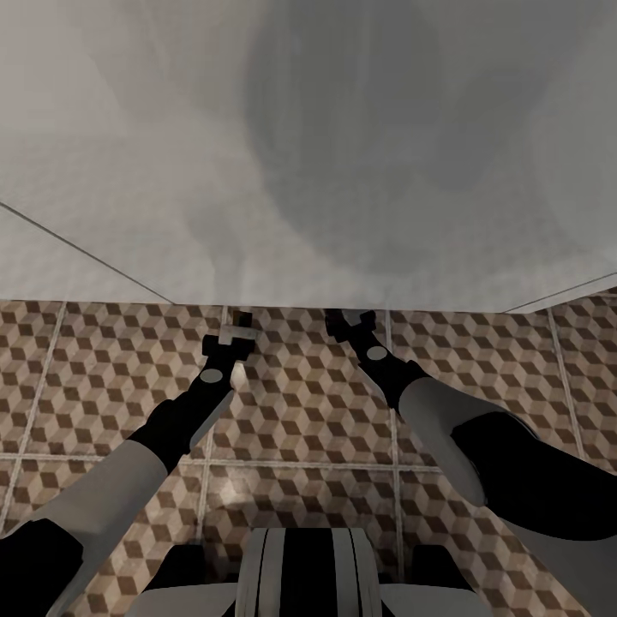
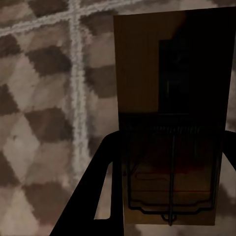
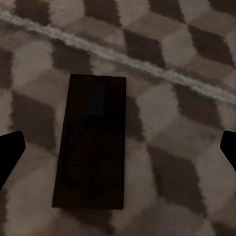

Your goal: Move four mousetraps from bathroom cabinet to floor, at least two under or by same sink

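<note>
- While both arms reach forward and down in the head view, the robot's trunk (image 1: pixel 300 574) sits nearest, over the bathroom floor (image 1: pixel 308 411) of cube-patterned tiles;
- the left gripper (image 1: pixel 233 336) is clenched on a mousetrap (image 2: pixel 172 123), its wire parts and red bit facing the left wrist camera, held above the tiles;
- the right gripper (image 1: pixel 351 324) is spread wide, its fingertips (image 3: pixel 10 152) apart; a second mousetrap (image 3: pixel 91 142), dark and probably in shadow, lies flat on the tiles between them;
- beyond, a large white flat-faced body (image 1: pixel 343 146) rises.
</note>
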